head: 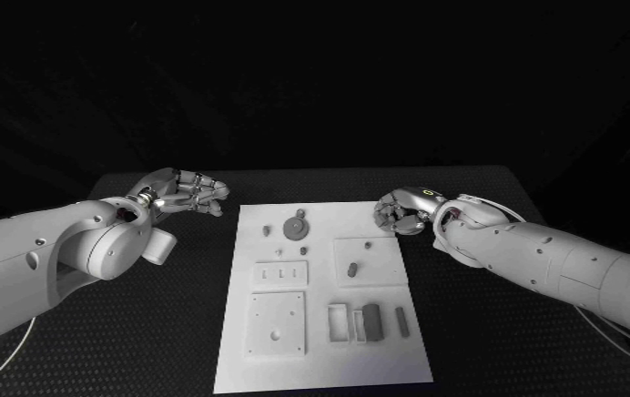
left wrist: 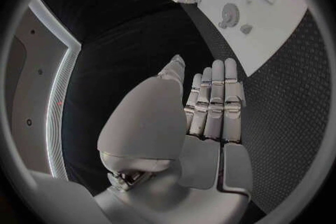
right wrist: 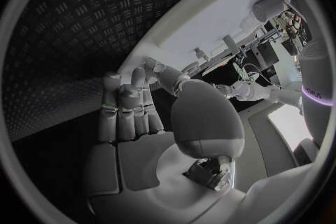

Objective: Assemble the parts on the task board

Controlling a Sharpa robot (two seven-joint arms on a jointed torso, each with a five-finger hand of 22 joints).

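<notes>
Board sits untouched between both empty, partly closed robot hands, left and right; approach one part slowly, from above.

A black table with a fine woven-looking texture stands in a darkened room, its far edge and far corners meeting near-total blackness beyond. No wall or floor can be made out behind it in the head view. In the left wrist view, a pale panel edged by a bright curved strip stands beside the table. In the right wrist view, a bright rectangular opening, perhaps a window or screen, glows among indistinct dark equipment.
</notes>
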